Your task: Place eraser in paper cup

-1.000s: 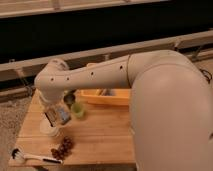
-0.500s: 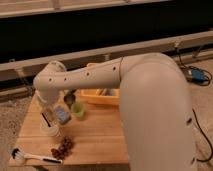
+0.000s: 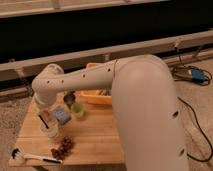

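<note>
Eraser and its surroundings, read from left to right across the wooden worktop. At the near left corner lies a brush with a pale handle, well clear of the action. Next comes the empty gripper, its dark fingers just above the rim of the paper cup. It does not rest on the worktop. The gripper reaches down from the arm's rounded joint, and its fingers are opening with nothing held, dark against dark, so the gap between them is hard to make out. The paper cup stands upright near the left edge, directly beneath the gripper. Just right of the cup, a small brown cluster lies toward the near edge, and a blue-grey sponge pad lies close beside the gripper. Further right stand a translucent green cup and, behind it, a darker small cup, then a yellow tray at the far edge. The robot's white arm fills the right of the view. The step in hand is judged to be the opening of the empty gripper. Once the eraser is held, centre it over the cup mouth and lower it until its bottom end passes the rim. Keep it upright so it does not catch the rim or tip the light cup. Then part the fingers and lift straight up, away from the sponge pad.
</note>
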Controlling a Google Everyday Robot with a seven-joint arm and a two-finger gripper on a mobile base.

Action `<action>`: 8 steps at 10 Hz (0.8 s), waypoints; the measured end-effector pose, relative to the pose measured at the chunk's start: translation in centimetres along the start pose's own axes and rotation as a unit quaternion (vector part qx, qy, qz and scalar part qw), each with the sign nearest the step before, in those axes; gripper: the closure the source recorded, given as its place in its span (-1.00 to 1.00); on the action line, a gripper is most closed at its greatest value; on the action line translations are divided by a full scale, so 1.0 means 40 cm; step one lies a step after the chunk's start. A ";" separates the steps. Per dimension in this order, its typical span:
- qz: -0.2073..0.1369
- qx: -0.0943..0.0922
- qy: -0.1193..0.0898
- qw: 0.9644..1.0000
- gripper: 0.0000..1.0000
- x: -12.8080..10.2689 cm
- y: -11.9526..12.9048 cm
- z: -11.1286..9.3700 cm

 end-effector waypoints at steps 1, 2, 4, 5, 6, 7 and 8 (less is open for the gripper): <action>0.000 -0.004 -0.002 1.000 -0.27 -0.001 0.005 0.000; 0.001 -0.007 -0.005 1.000 -0.45 -0.002 0.010 -0.001; 0.000 -0.014 -0.015 1.000 -0.60 -0.006 0.025 -0.017; 0.000 -0.016 -0.019 1.000 -0.60 -0.006 0.030 -0.026; 0.003 -0.016 -0.025 1.000 -0.60 -0.003 0.031 -0.041; 0.006 -0.015 -0.028 0.999 -0.60 0.001 0.028 -0.051; 0.008 -0.013 -0.032 0.999 -0.60 0.005 0.026 -0.063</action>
